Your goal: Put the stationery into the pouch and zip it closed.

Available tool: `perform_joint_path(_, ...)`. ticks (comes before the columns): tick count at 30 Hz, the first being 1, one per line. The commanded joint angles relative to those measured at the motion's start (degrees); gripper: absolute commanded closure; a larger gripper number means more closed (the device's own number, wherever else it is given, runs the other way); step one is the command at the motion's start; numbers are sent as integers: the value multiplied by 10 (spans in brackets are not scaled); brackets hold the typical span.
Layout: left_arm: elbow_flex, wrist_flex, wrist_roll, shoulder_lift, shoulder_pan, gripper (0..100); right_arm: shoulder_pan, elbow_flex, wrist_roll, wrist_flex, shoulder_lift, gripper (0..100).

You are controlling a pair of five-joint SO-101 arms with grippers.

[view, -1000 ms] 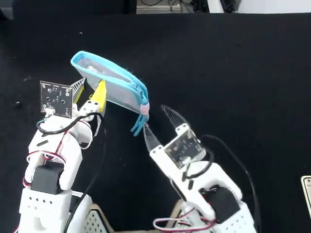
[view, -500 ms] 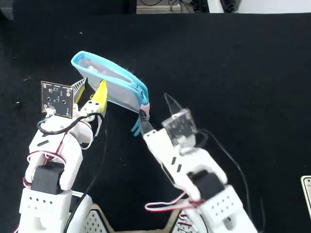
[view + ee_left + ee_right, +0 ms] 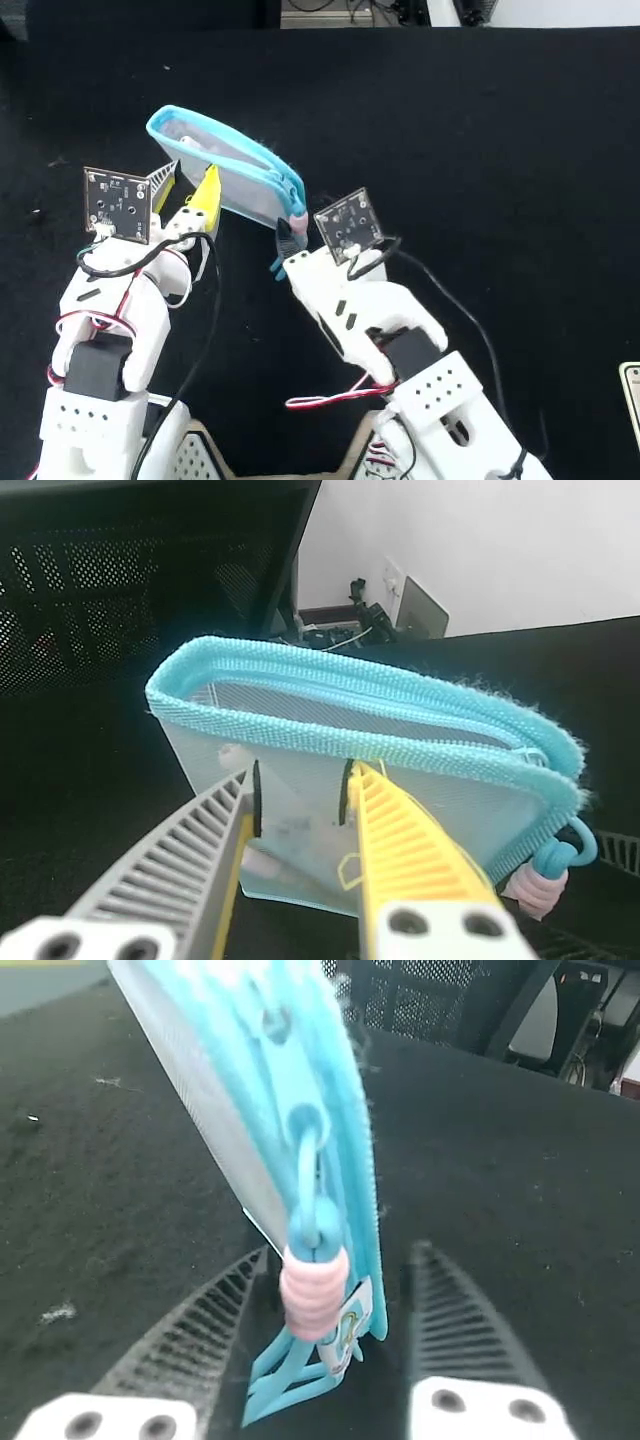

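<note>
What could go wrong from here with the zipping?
1. The right gripper is open around the pink bead and tassel; closing may catch those dangling bits rather than the zipper pull, and slip.
2. The left gripper pinches the pouch only by its mesh side; a tug on the zipper may twist or drag it free.

Left gripper (image 3: 300,782) pinches the pouch (image 3: 430,780) aloft; right gripper (image 3: 340,1258) (jaws spread) straddles its end.

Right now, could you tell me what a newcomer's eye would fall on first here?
The turquoise-edged mesh pouch, held up over the black table by the left gripper. Next, the pink beaded zip pull at the pouch's end, between the open fingers of the right gripper.
</note>
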Motion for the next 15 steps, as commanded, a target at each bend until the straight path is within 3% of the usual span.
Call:
perform_joint_path(1, -2, -9, 4, -9, 6, 841, 22, -36, 2, -32, 2, 982)
perform_joint_path(7, -2, -9, 4, -9, 5, 841, 90, -34, 1, -10, -36, 988)
perform_joint_path(11, -2, -9, 4, -9, 5, 841, 78, -40, 3, 55, -113, 988)
perform_joint_path(15, -1, -9, 4, -9, 5, 841, 33, -61, 66, 120, -176, 988)
